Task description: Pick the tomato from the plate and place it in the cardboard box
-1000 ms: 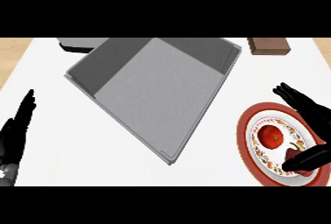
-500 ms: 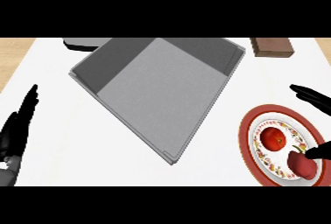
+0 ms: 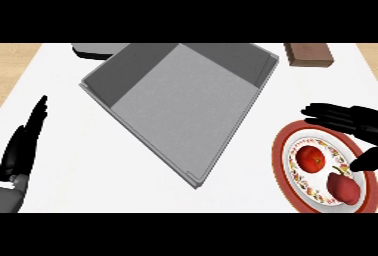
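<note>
A red tomato [image 3: 311, 158] lies on a red-rimmed patterned plate [image 3: 286, 171] at the lower right, with a second red fruit [image 3: 342, 187] below it on the same plate. My right hand [image 3: 345, 120] hovers at the plate's far right side, fingers stretched over the upper rim and thumb [image 3: 365, 161] beside the second fruit, holding nothing. A large grey open box [image 3: 181, 100] fills the middle of the counter. My left hand [image 3: 23, 144] rests open at the left edge, fingers up.
A brown block [image 3: 307, 54] sits at the back right and a dark grey object [image 3: 94, 49] at the back left, behind the box. White counter shows between the box and the plate.
The right hand has drawn up and rightward, its fingers now over the plate's upper rim. The second red fruit has come clear of the hand. The left hand has barely moved.
</note>
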Available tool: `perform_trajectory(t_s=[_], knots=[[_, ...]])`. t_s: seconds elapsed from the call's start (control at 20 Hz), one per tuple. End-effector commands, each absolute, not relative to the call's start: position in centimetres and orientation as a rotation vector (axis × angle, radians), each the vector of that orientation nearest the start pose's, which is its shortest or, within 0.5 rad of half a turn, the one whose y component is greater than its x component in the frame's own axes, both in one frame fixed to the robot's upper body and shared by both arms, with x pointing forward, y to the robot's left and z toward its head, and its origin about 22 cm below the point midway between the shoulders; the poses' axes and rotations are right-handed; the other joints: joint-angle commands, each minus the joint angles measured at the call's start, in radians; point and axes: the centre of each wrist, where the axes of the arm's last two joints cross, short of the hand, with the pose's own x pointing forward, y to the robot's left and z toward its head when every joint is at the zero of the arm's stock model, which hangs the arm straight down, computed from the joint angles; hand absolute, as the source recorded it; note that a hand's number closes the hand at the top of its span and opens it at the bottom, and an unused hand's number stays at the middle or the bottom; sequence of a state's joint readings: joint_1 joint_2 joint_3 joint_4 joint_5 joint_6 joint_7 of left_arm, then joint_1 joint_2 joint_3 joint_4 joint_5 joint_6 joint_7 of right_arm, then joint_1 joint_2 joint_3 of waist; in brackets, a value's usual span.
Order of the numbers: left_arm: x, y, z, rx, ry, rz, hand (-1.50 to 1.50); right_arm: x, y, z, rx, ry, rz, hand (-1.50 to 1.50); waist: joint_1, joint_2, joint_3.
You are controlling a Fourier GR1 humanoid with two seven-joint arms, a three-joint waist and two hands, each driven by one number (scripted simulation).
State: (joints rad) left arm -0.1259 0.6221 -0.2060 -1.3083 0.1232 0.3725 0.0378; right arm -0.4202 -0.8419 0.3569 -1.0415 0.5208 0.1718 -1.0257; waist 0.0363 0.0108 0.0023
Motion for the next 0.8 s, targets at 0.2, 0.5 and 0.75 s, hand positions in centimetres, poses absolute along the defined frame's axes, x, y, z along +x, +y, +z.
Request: perform_trajectory(t_s=[0.2, 0.5, 0.75], knots=[[25.6, 33.9, 0.8, 0.647, -1.373, -0.218, 0.0, 35.2, -37.9, 5.2, -0.084, -1.658, 1.917, -1.5, -0.013, -0.007, -0.001], [25.1, 34.8, 1.4, 0.635, -1.364, -0.215, 0.0, 32.9, -36.4, 3.8, -0.082, -1.643, 1.967, -1.5, -0.036, -0.014, -0.002], [26.1, 35.0, 0.3, 0.644, -1.371, -0.222, 0.0, 35.1, -36.5, 4.0, -0.079, -1.664, 1.953, -1.5, -0.03, -0.01, -0.002]])
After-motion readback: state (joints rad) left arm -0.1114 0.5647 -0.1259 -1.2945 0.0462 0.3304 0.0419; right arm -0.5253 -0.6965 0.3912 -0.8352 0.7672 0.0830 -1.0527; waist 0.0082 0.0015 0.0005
